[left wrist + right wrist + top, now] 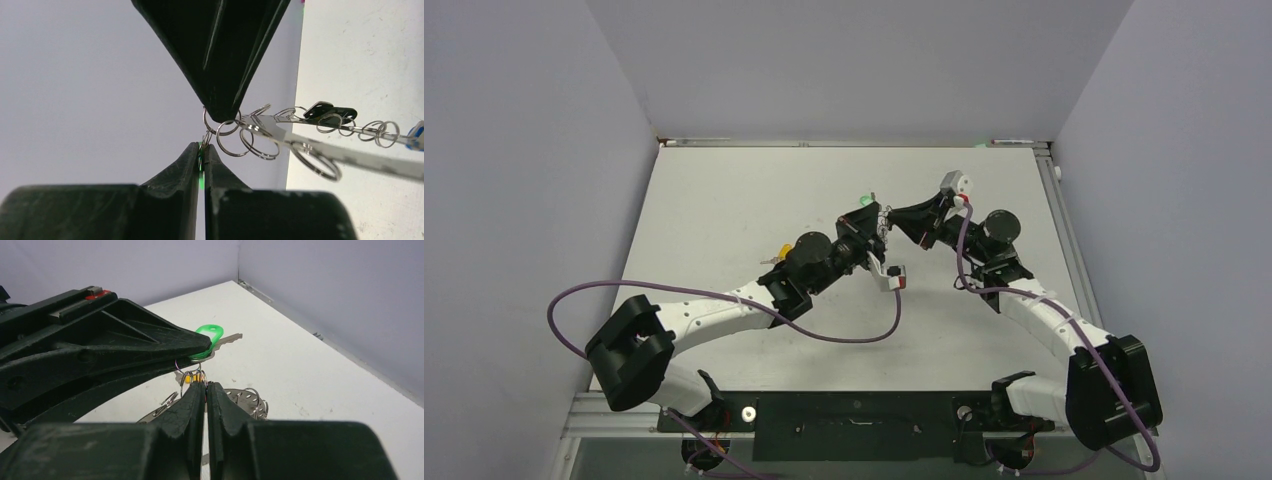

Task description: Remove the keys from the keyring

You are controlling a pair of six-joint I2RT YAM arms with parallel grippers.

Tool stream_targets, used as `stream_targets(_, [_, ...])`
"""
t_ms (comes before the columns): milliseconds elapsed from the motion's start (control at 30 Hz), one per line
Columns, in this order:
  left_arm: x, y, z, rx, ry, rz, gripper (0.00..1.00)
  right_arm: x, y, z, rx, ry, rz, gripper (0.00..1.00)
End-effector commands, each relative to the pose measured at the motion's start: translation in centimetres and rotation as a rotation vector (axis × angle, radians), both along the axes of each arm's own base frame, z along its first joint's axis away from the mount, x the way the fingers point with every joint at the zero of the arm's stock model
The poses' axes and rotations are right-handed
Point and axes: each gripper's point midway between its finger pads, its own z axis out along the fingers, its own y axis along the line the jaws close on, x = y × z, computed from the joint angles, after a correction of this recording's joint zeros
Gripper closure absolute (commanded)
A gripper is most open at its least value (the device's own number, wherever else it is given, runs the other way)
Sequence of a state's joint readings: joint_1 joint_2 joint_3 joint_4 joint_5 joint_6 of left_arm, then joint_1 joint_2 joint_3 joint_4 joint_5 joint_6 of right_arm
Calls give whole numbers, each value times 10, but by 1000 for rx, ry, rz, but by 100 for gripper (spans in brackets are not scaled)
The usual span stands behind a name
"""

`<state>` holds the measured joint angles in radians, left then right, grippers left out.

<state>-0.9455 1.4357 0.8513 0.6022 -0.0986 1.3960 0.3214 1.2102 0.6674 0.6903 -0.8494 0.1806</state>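
Working mid-desk (724, 200), tip to tip. Pinching the green key in the left gripper (201, 150), fingers closed on it; pinching a fine wire loop in the right gripper (205, 387), squeezed tight with only wire between. The loop is part of a cluster of small split rings (260, 147). Probably gripped from 2 sides to brace the key and pry or twist the loop, letting the key slide off the coil.

Trailing from that cluster: the keyring (380, 164), a flat grey plate, with a black key (330, 111) and a blue key (417, 136) threaded near it. Hanging clear of the desk.

Loose on the desk, by the look of it: a yellow key (776, 256) beside the left arm's wrist. Judging by that, partway, with 1 off, the green one in hand and at least 2 left.

Plenty of open desk to the right and toward the near edge; walls well apart. Little slack between the 2 tips, though, so best to pull apart gently
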Motion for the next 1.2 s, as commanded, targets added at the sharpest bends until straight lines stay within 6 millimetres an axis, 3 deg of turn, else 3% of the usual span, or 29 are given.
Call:
stream_targets(0, [6, 6, 18, -47, -3, 44, 100, -4, -20, 84, 254, -216, -84, 95])
stream_targets(233, [9, 5, 22, -64, 18, 59, 100, -7, -18, 98, 386, -192, -84, 95])
stream_targets(500, [8, -5, 27, -90, 31, 35, 100, 0, -8, 99, 472, -114, -118, 95])
stream_targets(800, [4, -16, 46, -176, 75, -8, 100, 10, 5, 79, 503, -46, -145, 95])
stream_targets(933, [8, -10, 47, -182, 78, 20, 100, 7, 2, 53, 426, -29, -136, 95])
stream_targets(1067, [10, -2, 45, -178, 80, 35, 100, -3, -6, 43, 360, -48, -118, 95])
stream_targets(1167, [12, -1, 45, -179, 73, 32, 100, -10, -7, 34, 304, -62, -98, 81])
